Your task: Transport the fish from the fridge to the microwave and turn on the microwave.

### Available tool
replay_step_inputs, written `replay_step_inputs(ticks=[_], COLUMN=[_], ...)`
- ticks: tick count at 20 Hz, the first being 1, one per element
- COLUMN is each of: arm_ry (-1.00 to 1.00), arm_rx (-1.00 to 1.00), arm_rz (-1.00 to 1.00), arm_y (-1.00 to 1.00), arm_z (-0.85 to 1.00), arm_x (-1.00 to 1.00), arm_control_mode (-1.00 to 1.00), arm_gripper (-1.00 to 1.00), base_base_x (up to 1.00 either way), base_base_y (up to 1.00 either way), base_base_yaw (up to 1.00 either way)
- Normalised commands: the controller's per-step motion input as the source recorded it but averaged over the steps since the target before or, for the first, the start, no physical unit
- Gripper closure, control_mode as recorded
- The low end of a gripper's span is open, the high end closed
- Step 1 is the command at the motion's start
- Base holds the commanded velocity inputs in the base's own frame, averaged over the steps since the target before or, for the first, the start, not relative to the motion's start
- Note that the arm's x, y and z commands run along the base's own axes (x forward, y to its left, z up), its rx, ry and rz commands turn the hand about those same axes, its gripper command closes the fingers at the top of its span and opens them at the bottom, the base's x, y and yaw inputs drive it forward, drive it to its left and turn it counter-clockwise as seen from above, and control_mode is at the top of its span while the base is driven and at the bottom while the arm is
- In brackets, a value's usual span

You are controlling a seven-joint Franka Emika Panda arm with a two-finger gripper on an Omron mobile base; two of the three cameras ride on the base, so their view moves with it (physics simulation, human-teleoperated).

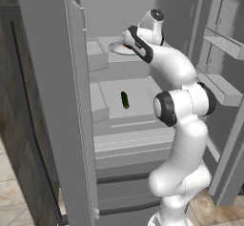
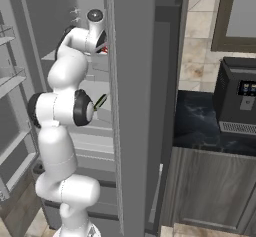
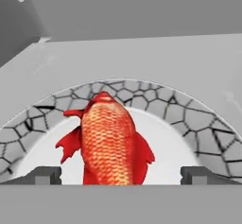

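The light is even and diffuse, with no visible lamp and no glare. The fridge (image 1: pixel 143 84) interior is a flat mid-grey, darker toward the back wall at twelve o'clock in the left base view. The arm (image 1: pixel 183 106) shows soft shading on its underside, brightest on its upper curves. Shadows are faint; none shows under the plate (image 3: pixel 175 138) rim in the hand view. Rendering is coarse: edges are jagged and textures soft. The fish (image 3: pixel 106 142) scales look sharp at centre, while the fingertips (image 3: pixel 42 175) at six o'clock are slightly blurred. No edge distortion shows.
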Motion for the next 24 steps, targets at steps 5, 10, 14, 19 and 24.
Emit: replay_step_inputs(ticks=[5, 10, 14, 19, 24], arm_ry=[0.00, 0.00, 0.00, 0.00, 0.00], arm_rx=[-0.03, -0.01, 0.00, 0.00, 0.00], arm_rz=[0.00, 0.00, 0.00, 0.00, 0.00], arm_y=[0.13, 0.21, 0.06, 0.00, 0.00], arm_z=[-0.28, -0.17, -0.10, -0.08, -0.18], arm_x=[0.18, 0.08, 0.13, 0.09, 0.05], arm_control_mode=[-1.00, -1.00, -1.00, -1.00, -1.00], arm_gripper=[-1.00, -1.00, -1.00, -1.00, 1.00], base_base_x=[0.00, 0.00, 0.00, 0.00, 0.00], base_base_y=[0.00, 0.00, 0.00, 0.00, 0.00], base_base_yaw=[0.00, 0.00, 0.00, 0.00, 0.00])
